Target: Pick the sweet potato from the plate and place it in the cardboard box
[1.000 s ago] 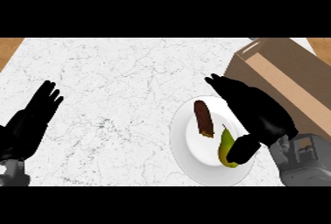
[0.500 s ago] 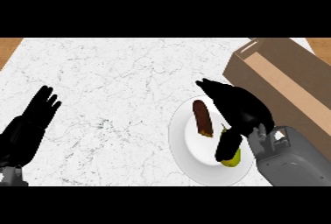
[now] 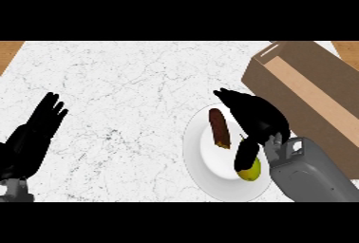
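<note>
The counter top (image 3: 126,90) is white stone with thin grey lines running all over it, like little cracks. It fills most of the view. At the two top corners a bit of brown wood (image 3: 10,51) shows past the edge of the white stone. Low down on the right side lies a small yellow-green fruit (image 3: 250,172). It looks like a pear, but part of it is hidden, so its full shape is hard to see. It sits near the white stone's lower edge.
</note>
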Controlling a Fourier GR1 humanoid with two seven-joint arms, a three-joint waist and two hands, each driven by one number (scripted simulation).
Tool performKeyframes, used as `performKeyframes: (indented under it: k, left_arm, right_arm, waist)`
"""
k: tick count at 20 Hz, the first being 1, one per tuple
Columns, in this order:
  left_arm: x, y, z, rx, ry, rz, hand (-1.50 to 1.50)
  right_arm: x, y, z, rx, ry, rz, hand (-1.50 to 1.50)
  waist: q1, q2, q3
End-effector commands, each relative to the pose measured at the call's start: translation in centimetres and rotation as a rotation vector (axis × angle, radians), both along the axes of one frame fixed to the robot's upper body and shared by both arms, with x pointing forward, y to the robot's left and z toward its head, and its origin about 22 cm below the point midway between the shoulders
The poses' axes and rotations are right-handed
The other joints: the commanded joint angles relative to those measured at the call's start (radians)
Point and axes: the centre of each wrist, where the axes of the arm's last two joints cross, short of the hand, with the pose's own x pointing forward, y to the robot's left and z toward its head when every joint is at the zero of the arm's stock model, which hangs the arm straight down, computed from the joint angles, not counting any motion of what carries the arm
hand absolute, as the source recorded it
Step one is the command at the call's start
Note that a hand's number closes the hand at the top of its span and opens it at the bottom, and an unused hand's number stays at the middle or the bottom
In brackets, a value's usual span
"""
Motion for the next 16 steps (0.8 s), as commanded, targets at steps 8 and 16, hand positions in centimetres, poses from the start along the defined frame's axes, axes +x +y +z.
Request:
performKeyframes:
  k: [8, 16]
  left_arm:
    - [0.1, 1.5, -0.4, -0.005, 0.002, 0.010, 0.00]
    - [-0.3, -0.2, -1.0, 0.001, 0.002, -0.003, 0.00]
  right_arm:
    - [-1.5, 3.7, -2.3, -0.022, -0.057, 0.049, -1.50]
    - [1.2, 4.6, -2.5, -0.083, -0.024, 0.009, -1.50]
  waist:
    - [0.000, 0.000, 0.000]
    - [0.003, 0.000, 0.000]
